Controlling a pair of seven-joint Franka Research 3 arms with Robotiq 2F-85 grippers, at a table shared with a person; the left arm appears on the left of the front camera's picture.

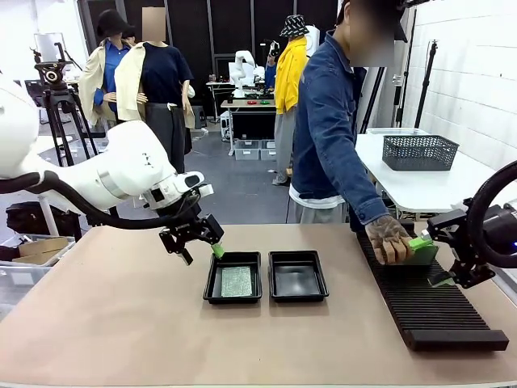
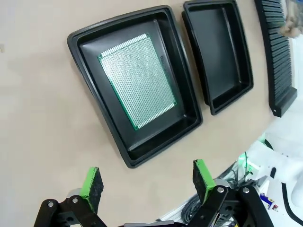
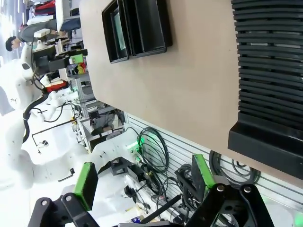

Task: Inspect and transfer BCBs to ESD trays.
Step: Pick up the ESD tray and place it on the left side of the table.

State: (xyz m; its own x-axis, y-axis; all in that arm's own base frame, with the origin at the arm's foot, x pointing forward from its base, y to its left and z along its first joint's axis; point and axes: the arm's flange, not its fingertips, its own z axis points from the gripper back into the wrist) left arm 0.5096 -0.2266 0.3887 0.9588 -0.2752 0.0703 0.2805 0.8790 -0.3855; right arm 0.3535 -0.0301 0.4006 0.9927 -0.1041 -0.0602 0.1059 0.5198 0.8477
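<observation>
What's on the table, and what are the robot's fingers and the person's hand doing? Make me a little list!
left tray: one board lying flat inside
right tray: nothing in it
rack: long, black, on the robot's right
hand: gripping a green board at the rack
left fingers: open, above the table beside the left tray, holding nothing
right fingers: open, near the rack's end, holding nothing
</observation>
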